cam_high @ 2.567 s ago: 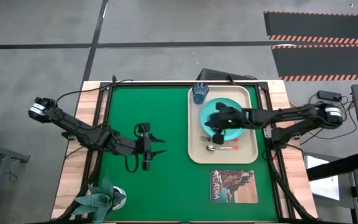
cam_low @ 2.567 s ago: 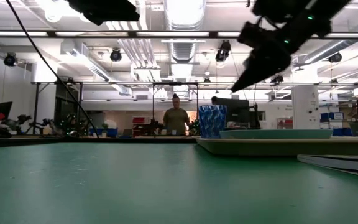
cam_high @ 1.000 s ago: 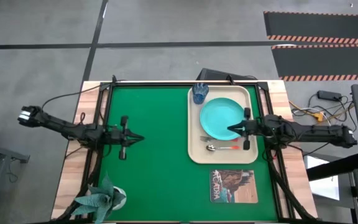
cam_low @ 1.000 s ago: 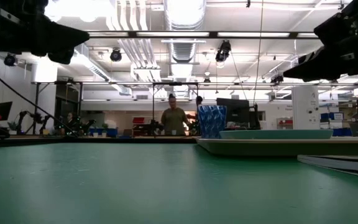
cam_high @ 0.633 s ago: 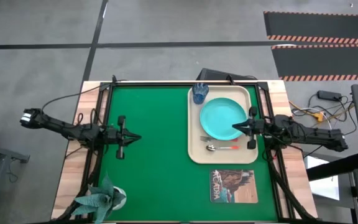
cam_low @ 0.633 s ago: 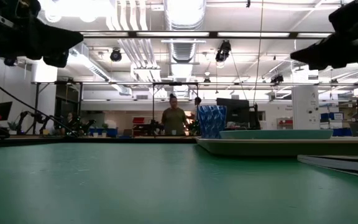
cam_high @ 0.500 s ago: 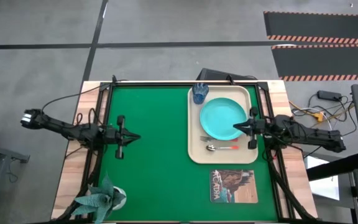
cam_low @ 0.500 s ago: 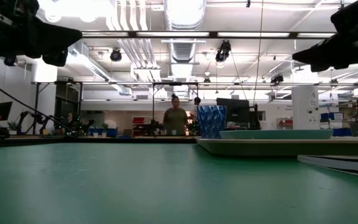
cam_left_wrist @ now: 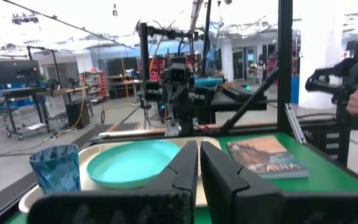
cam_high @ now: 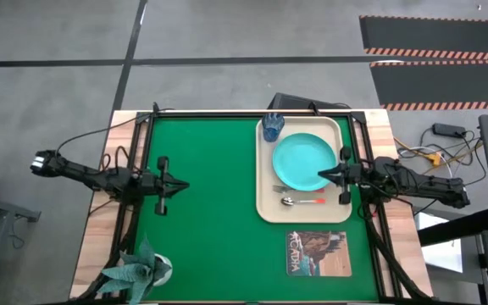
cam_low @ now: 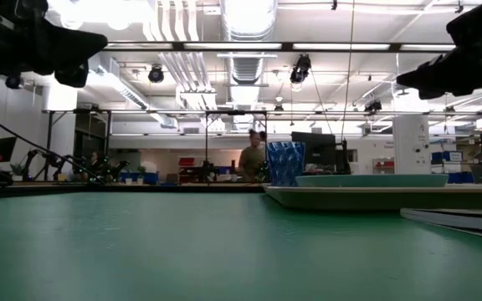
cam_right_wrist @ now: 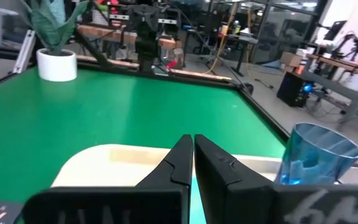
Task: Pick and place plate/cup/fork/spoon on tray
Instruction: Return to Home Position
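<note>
Tray (cam_high: 263,212) is recorded on the table's (cam_high: 219,161) right side with plate (cam_high: 299,159), cup (cam_high: 272,126), fork (cam_high: 288,188) and spoon (cam_high: 299,202) on it; the right gripper (cam_high: 318,175), fingers (cam_right_wrist: 174,163) pressed together over the plate's edge, is best withdrawn level and high, as is the likewise closed left gripper (cam_high: 180,185) opposite.

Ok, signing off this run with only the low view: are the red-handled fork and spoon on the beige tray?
Observer: Yes, the red-handled fork lies on the large beige rectangular tray, beside the round turquoise plate.
Operator: And the spoon?
Observer: The red-handled spoon lies there too, alongside the fork, on the side away from the plate.
Operator: Hands?
Observer: The left hand and right hand are both shut, holding nothing.
</note>
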You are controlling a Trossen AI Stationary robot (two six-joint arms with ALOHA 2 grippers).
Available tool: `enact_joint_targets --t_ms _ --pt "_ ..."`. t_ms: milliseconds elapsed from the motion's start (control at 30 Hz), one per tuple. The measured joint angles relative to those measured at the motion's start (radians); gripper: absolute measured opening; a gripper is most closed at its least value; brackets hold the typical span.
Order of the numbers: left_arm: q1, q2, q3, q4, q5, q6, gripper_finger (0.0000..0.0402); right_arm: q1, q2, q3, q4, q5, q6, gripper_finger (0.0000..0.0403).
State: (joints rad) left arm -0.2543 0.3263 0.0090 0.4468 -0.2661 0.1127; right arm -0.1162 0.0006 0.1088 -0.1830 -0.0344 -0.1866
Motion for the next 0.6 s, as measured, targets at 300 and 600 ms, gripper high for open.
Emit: enact_joint_targets --t_ms 300,600 --pt "0.000 0.039 -0.001 -0.019 -0.019 -0.028 0.0005 0.000 0.016 -0.038 0.036 -0.028 0.005 0.0009" --pt "0.000 0.074 -0.002 -0.022 -0.242 -0.027 0.0005 0.000 0.026 -0.049 0.086 -0.067 0.112 0.0009"
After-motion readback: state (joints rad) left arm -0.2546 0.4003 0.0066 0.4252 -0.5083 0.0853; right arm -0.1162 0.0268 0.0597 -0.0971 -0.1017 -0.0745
